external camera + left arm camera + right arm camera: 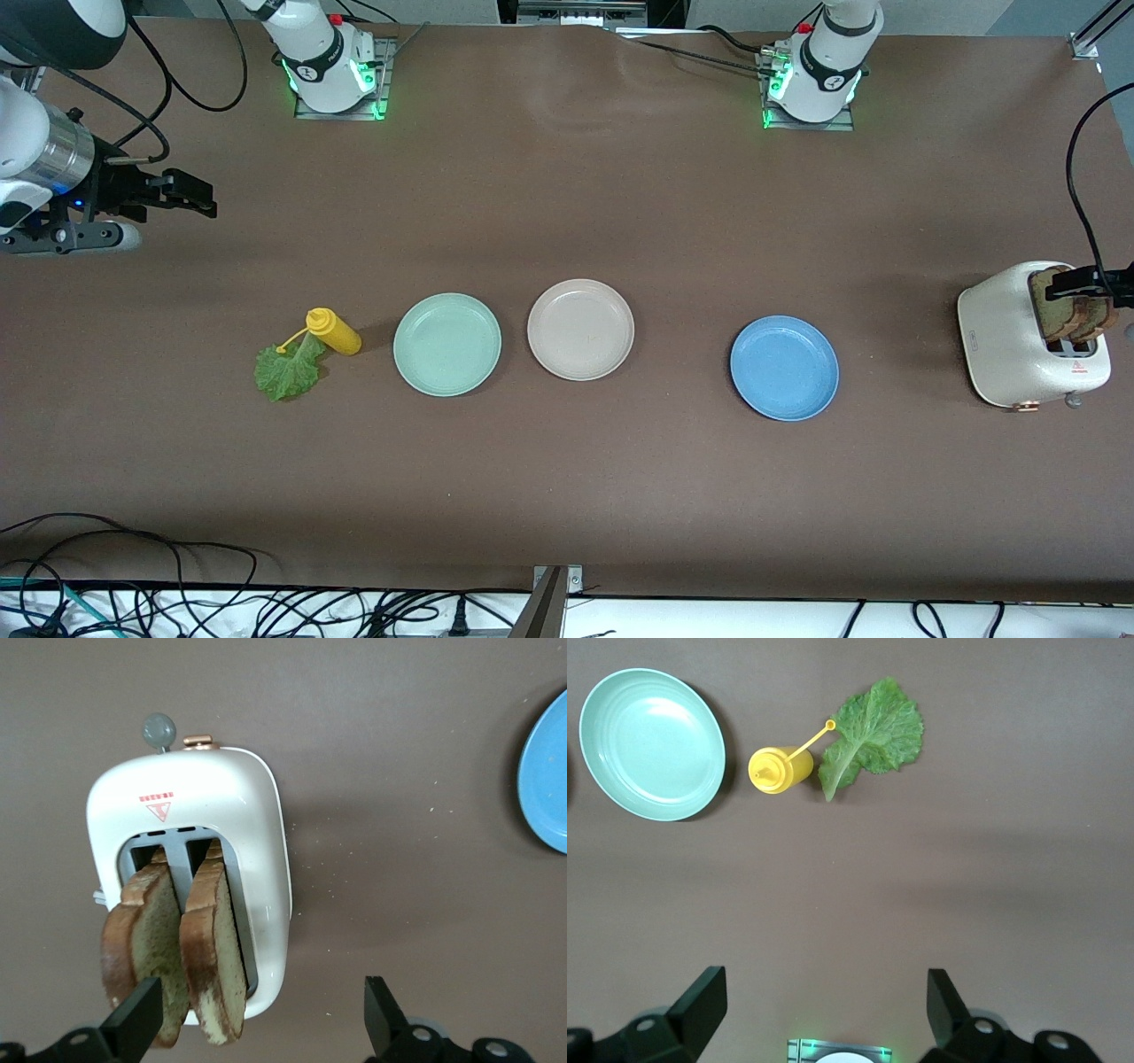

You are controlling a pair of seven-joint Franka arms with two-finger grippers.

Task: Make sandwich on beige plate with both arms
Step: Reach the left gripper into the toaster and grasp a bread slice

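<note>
mint green plate (447, 345) beside yellow bottle (334, 330) | blue plate (784, 368) apart | white toaster (1019, 347) at left arm's end

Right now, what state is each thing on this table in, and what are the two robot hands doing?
Beige plate: empty.
Mint green plate: empty.
Blue plate: empty.
Bread slices: two, upright in the toaster.
Lettuce leaf: flat on the table.
Yellow bottle: standing upright, cap off.
Left gripper: open, over the toaster.
Right gripper: open, holding nothing.

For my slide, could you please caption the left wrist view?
Open left tool over toaster holding two bread slices.
</note>
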